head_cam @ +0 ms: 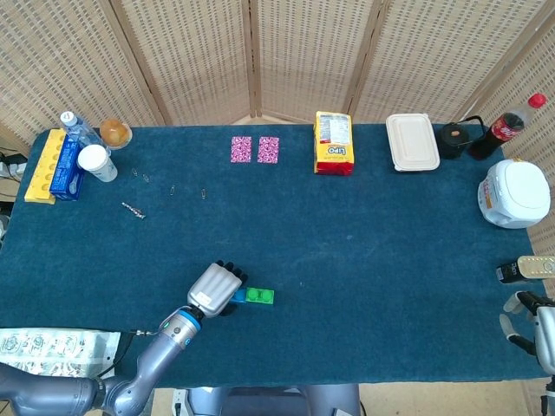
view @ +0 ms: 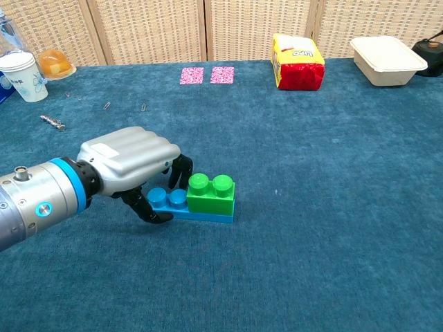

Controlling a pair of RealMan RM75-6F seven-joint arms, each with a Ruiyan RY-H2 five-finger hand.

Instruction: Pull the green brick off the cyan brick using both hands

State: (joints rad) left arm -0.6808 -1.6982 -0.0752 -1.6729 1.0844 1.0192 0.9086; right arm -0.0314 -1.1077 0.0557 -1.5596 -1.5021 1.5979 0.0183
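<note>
Bricks: green brick [view: 212, 194], two round studs, glossy plastic, seated on the right end of a longer cyan brick [view: 168, 202]; both near the table's front edge, left of centre. Table [head_cam: 364, 234]: dark blue napped cloth. My left hand [view: 131, 168], silver shell with black fingers, curls round the cyan brick's left end, thumb at the front face, fingers behind its studs; I cannot tell how firmly it grips. My right hand [head_cam: 536, 324] sits at the table's near right corner, mostly cut off by the frame; I cannot tell how its fingers lie.

Containers: white clamshell box [head_cam: 412, 141], lid down, contents hidden; white paper cup [head_cam: 95, 162], contents not visible; cola bottle [head_cam: 508, 126], red cap, dark liquid; yellow packet [head_cam: 334, 143], sealed. Two pink patterned squares [head_cam: 254, 149], flat, side by side.
</note>
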